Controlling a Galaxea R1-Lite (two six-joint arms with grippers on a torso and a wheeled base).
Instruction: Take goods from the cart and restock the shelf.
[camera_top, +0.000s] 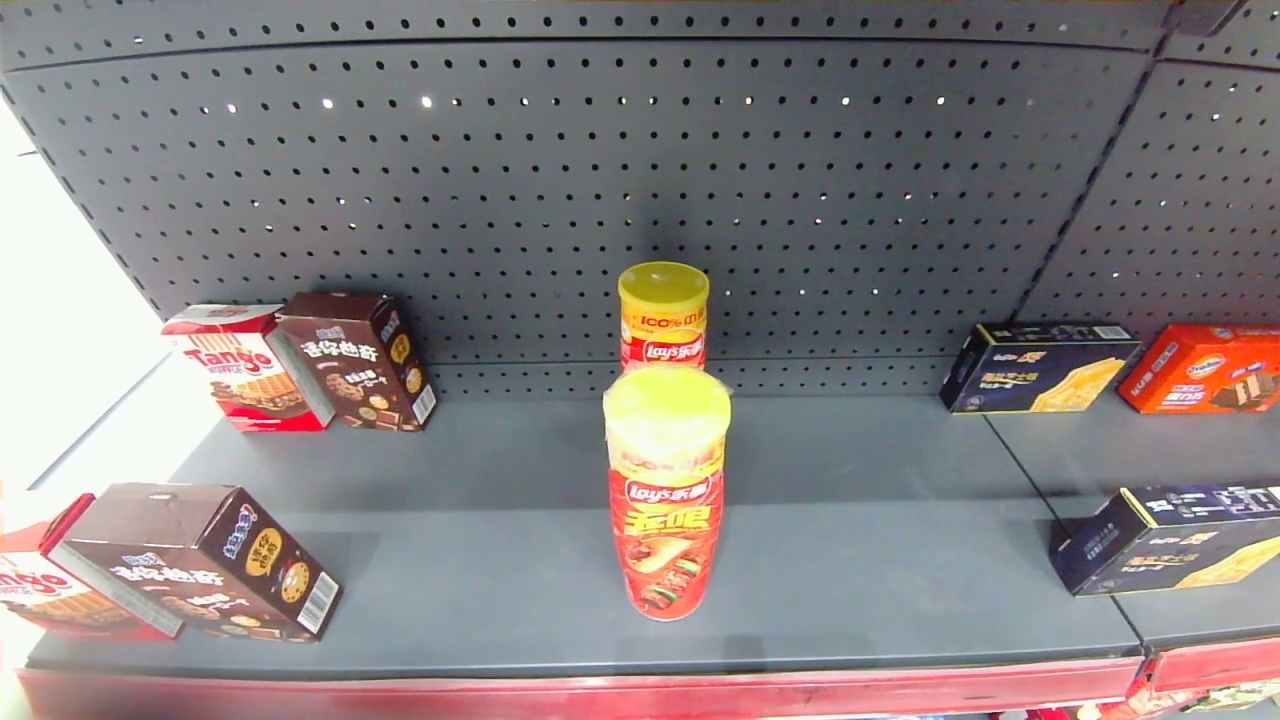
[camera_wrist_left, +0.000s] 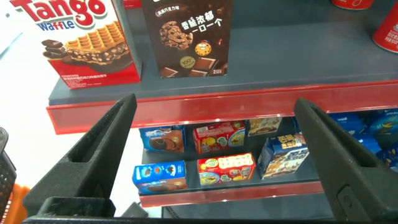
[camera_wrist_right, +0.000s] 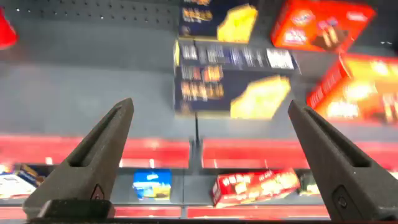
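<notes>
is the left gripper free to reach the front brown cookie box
Probably yes: the left gripper is open and faces the front brown cookie box with nothing between, though the waffle box stands close beside it.

There are two chip cans (camera_top: 667, 500), two waffle boxes (camera_top: 245, 370), two cookie boxes (camera_top: 360, 360), two navy boxes (camera_top: 1035, 368) and two orange boxes (camera_wrist_right: 320, 25).
</notes>
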